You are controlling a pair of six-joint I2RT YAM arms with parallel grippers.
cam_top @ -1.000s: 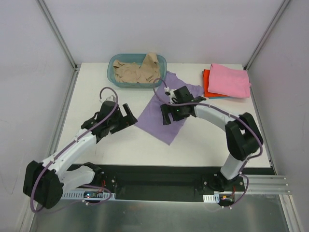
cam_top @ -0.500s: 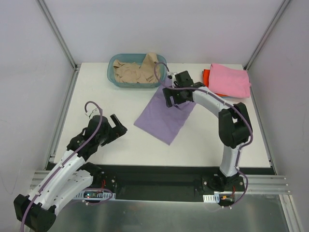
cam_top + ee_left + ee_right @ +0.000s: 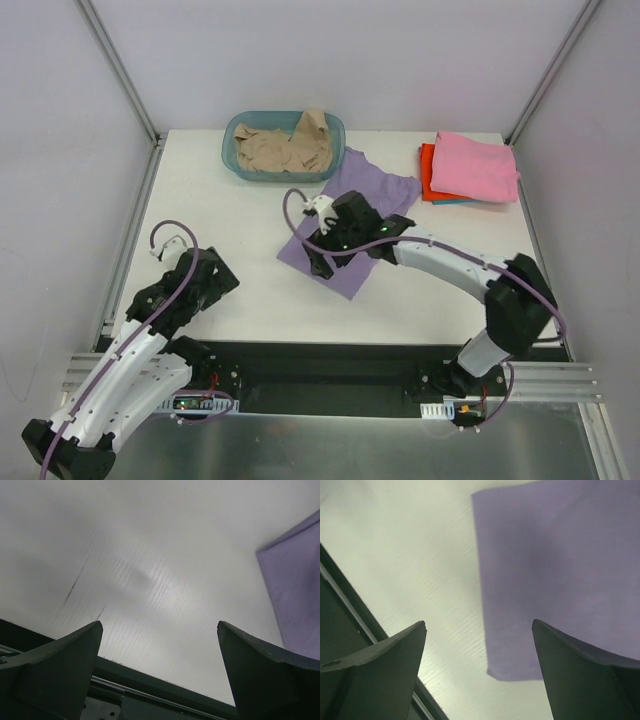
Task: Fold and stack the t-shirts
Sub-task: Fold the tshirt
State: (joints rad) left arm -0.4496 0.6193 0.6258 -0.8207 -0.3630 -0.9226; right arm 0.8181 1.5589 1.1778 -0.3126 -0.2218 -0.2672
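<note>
The left hand [image 3: 205, 282] has drawn back to the near left of the counter [image 3: 200, 205], away from the lavender t-shirt [image 3: 382, 188] whose edge it was beside a second ago. Its wrist view shows both fingers spread wide with nothing between them, bare counter beneath, and only a corner of the lavender cloth at the right.

The right hand [image 3: 322, 252] has swung back from the shirt's far edge. It now hangs over the shirt's near-left side. It is also spread wide and empty, with the shirt's near corner lying flat on the counter under its fingers.

The shirt itself looks unmoved: half-folded, slanting across mid-counter, sleeves toward the far side. So the right arm seems to be lining up alone on that near corner, probably for the next fold.

At the far right, the folded pink t-shirt [image 3: 478, 165] rests on the orange-red t-shirt [image 3: 428, 178]. At the far edge, the beige t-shirt [image 3: 280, 148] lies crumpled in the teal basket [image 3: 231, 158].
</note>
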